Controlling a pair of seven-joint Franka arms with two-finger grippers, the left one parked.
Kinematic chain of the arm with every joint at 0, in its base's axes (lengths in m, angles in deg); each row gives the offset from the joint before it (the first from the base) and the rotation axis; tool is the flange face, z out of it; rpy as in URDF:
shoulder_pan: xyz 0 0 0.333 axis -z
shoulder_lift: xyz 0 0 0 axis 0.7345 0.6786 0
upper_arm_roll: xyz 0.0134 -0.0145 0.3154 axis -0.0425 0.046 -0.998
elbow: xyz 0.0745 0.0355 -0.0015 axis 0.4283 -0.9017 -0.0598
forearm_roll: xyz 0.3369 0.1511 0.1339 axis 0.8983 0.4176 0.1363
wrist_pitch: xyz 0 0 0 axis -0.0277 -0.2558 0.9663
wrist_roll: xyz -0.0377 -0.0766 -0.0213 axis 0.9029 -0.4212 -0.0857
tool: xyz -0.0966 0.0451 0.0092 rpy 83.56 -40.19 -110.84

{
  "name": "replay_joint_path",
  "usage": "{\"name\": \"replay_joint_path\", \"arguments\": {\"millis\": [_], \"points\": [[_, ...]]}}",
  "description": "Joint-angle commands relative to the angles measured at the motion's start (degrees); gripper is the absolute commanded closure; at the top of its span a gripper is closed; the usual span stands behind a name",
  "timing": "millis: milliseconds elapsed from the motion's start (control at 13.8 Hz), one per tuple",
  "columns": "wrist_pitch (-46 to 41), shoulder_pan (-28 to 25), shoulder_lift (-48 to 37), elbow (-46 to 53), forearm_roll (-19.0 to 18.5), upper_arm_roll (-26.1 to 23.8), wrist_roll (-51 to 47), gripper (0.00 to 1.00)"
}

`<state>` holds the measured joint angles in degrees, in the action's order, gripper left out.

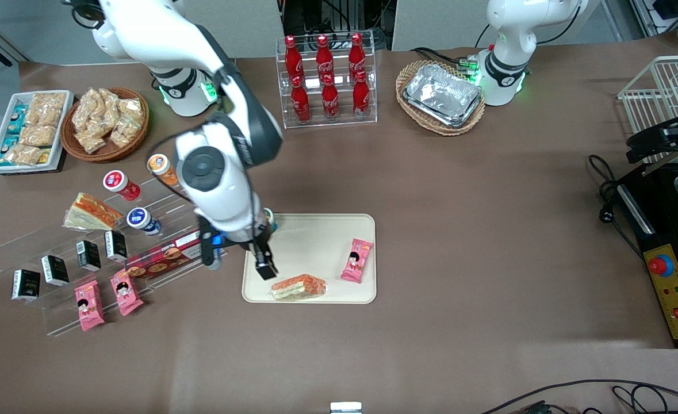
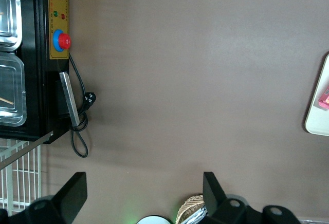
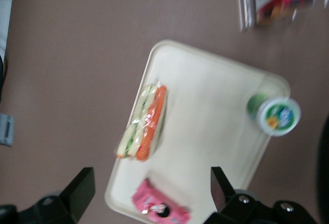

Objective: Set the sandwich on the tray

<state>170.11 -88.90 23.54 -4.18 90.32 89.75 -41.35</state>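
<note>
Though partly arm-hidden, pincer (image 1: 264, 261) seemingly gapes above sandwich (image 1: 298, 286).

Coca-Cola script on red bottles (image 1: 325, 77)

Bright even overhead light, soft shadows on brown table (image 1: 459, 230), right wrist view motion-blurred, foil glare.

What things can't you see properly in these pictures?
- Green-lidded cup at the cream-beige rectangular plastic tray: in the front view the white arm hides nearly all of it.
- Wrapped triangular sandwich on that tray: its label is unreadable, blurred in the right wrist view.
- Pink snack packet: cut off by the edge in both wrist views.
- Black end effector above the tray beside the sandwich: open, holding nothing.
</note>
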Motion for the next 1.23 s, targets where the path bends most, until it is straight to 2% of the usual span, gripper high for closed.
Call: {"name": "replay_joint_path", "arguments": {"millis": [0,144,217,361,433,578,939,1156], "points": [[-9.85,4.79,-6.82,-2.28,0.69,0.00,21.39,0.00],[-14.87,8.39,-9.28,-2.36,0.43,0.00,34.14,0.00],[-16.72,9.10,-10.60,-2.89,-1.14,0.18,39.86,0.00],[-19.62,9.98,-13.15,-3.68,-8.51,0.61,50.41,0.00],[-19.98,10.95,-13.94,-3.86,-9.49,0.88,56.20,0.00],[-20.95,14.45,-14.82,-3.86,-10.64,0.88,70.52,0.00],[-22.71,22.02,-17.90,-4.47,-10.82,0.88,91.63,0.00],[-22.01,23.87,-20.62,-7.01,-13.10,0.88,98.34,0.00]]}}
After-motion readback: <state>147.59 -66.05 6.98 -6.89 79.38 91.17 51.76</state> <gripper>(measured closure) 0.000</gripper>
